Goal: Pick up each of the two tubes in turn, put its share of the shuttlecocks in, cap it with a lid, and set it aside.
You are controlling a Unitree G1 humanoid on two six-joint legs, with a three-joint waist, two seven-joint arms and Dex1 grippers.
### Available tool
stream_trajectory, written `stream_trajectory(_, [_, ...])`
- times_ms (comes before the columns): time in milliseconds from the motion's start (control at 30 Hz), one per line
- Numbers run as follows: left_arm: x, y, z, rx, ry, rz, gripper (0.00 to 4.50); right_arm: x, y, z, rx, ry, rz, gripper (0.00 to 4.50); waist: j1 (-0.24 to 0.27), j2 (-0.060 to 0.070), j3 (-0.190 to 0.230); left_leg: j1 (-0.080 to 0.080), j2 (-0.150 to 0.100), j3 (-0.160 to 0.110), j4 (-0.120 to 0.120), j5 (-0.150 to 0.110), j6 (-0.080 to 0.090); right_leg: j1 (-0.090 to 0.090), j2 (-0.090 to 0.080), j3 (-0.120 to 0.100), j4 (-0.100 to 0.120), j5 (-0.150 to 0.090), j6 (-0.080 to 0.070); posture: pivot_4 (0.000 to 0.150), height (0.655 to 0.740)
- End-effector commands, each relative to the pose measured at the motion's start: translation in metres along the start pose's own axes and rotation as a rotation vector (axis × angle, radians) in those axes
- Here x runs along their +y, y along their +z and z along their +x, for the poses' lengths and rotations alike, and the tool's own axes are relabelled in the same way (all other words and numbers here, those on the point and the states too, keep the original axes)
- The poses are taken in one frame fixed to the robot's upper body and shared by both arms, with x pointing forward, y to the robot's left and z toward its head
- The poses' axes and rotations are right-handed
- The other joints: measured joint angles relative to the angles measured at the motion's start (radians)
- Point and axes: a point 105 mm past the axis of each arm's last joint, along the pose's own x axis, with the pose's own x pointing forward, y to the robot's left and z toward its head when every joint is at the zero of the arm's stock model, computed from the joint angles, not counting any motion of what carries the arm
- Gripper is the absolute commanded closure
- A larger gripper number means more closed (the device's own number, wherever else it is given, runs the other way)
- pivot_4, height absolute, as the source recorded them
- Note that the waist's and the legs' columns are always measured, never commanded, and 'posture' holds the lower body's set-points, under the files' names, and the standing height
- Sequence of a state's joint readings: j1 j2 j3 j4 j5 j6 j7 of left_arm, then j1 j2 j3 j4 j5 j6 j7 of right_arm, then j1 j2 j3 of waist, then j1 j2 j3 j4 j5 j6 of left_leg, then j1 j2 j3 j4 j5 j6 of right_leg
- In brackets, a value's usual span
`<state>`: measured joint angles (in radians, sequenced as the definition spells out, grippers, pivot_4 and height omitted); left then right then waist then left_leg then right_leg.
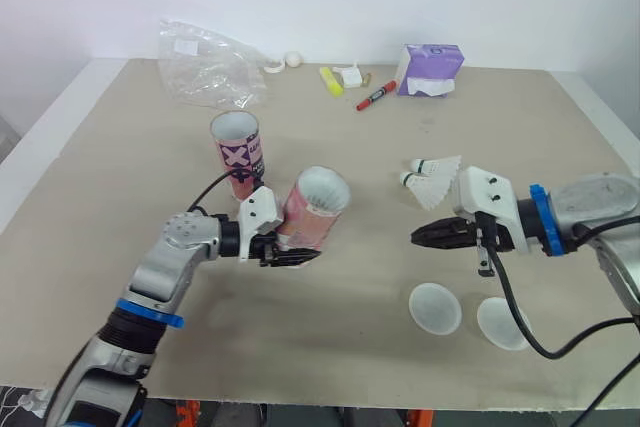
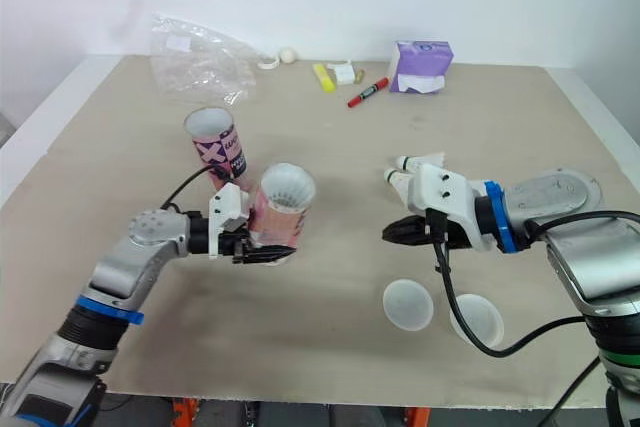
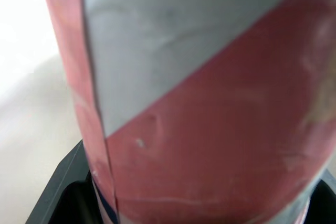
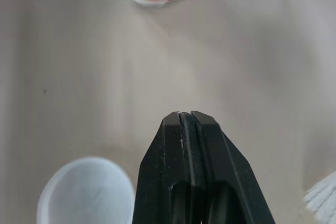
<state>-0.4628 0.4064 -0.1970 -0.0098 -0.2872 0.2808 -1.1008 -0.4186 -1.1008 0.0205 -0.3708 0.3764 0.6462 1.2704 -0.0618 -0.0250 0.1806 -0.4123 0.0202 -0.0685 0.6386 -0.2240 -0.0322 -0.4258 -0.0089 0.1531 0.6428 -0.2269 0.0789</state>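
**While the first tube is in hand, some shuttlecocks are packed already**

Although the left tool (image 1: pixel 288 257) has its two black fingers clamped on the lower part of one tube (image 1: pixel 315 209), the task looks to be at an early stage. That tube is held clear of the counter (image 1: pixel 120 197) and tilted, with its open mouth toward the robot's right. The other shuttlecocks (image 1: pixel 432 179) lie on the counter near the right tool (image 1: pixel 418 237), which is pressed fully closed and carries nothing. Both lids (image 1: pixel 435 308) (pale, round, side by side) rest near the front edge of the counter, on neither tube. The second tube (image 1: pixel 237 152) stands upright just behind the held one, its mouth open. Capping and setting aside are left to do for both tubes, and loading for the second.

The held tube is a cylinder that looks like cardboard, with pink-red and pale grey diagonal bands and a white inside. Seen from the left wrist view, it has a lengthwise seam and a small dent or two.
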Motion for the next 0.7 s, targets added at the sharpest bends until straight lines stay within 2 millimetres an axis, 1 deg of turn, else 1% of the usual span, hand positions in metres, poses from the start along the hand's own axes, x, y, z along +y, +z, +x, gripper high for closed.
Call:
stream_trajectory(33, [-0.01,0.011,0.016,-0.098,-0.04,0.001,1.36,0.002,-0.003,-0.012,0.032,-0.023,-0.03,4.29,0.009,0.0,0.0,0.0,0.0,0.0,0.0,0.0,0.0,0.0,0.0,0.0,0.0,0.0,0.0,0.15,0.74])
stream_trajectory(100, [-0.014,0.009,0.026,-0.118,-0.062,-0.013,1.36,0.004,-0.009,-0.014,0.051,-0.022,-0.015,4.29,0.012,0.0,0.0,0.0,-0.001,0.0,0.001,0.0,0.0,0.001,0.0,0.0,0.0,-0.001,0.002,0.15,0.74])
stream_trajectory(133, [-0.015,0.008,0.029,-0.121,-0.068,-0.016,1.36,0.004,-0.01,-0.015,0.053,-0.023,-0.01,4.29,0.014,0.0,0.0,0.0,-0.001,0.0,0.001,0.0,0.0,0.001,0.0,0.0,0.0,-0.004,0.006,0.15,0.74])
stream_trajectory(267, [-0.019,-0.008,0.046,-0.102,-0.096,-0.011,1.36,0.005,-0.02,-0.021,0.091,-0.037,0.011,4.29,0.014,0.0,0.0,0.003,-0.001,0.0,0.001,0.0,0.0,0.003,0.0,0.0,0.0,-0.002,0.006,0.15,0.74])
stream_trajectory(367, [-0.021,-0.014,0.055,-0.095,-0.107,0.01,1.36,0.007,-0.023,-0.024,0.109,-0.044,0.014,4.29,0.015,0.0,0.0,0.004,-0.001,0.0,0.001,0.001,0.0,0.004,0.0,0.0,0.0,-0.001,0.007,0.15,0.74])
stream_trajectory(500, [-0.025,-0.023,0.059,-0.081,-0.119,0.06,1.36,0.011,-0.023,-0.027,0.11,-0.038,0.028,4.29,0.015,0.0,0.0,0.005,-0.001,0.0,0.002,0.001,0.0,0.005,0.0,0.0,0.0,0.0,0.007,0.15,0.74])
stream_trajectory(633, [-0.03,-0.034,0.055,-0.062,-0.143,0.078,1.36,0.012,-0.024,-0.03,0.115,-0.036,0.035,4.29,0.016,0.0,0.0,0.005,-0.001,0.0,0.002,0.001,0.0,0.005,0.0,0.0,0.0,0.0,0.007,0.15,0.74])
stream_trajectory(700, [-0.03,-0.037,0.054,-0.052,-0.137,0.071,1.36,0.012,-0.026,-0.031,0.127,-0.033,0.033,4.29,0.016,0.0,0.0,0.005,-0.001,0.0,0.002,0.001,0.0,0.006,0.0,0.0,0.0,0.0,0.007,0.15,0.74])
